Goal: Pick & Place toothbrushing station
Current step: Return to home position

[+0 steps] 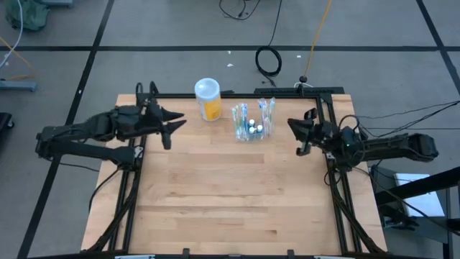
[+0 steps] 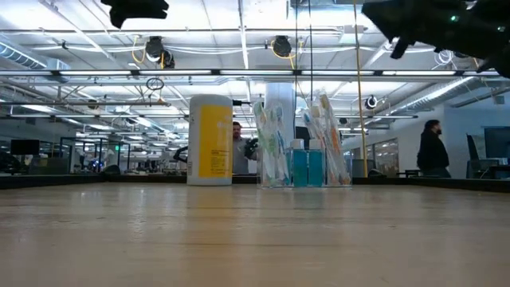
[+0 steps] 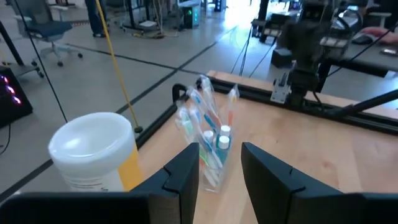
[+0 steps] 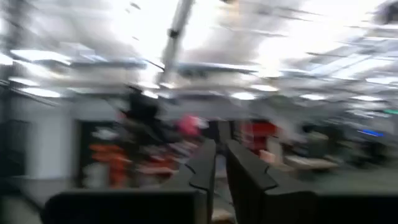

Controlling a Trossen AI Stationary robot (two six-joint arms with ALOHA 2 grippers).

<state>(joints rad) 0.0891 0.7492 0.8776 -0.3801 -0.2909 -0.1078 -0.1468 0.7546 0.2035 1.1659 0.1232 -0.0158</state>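
While your left gripper (image 1: 172,124) is hanging open, the holder (image 1: 252,122) is sitting ahead of it.
You are keeping that gripper high, clear of the canister; your right gripper (image 1: 296,129) is turning, fingers nearly closed.

Your left arm reaches in from the left edge of the desk, its left pincer (image 1: 171,124) raised above the surface with the fingers (image 3: 186,171) spread apart, a clear gap showing between them in its wrist view. Your right arm comes in from the right edge, lifted as well; the right pincer (image 1: 293,128) points inward toward the middle, its two fingers (image 4: 202,165) drawn close with only a narrow slit between.
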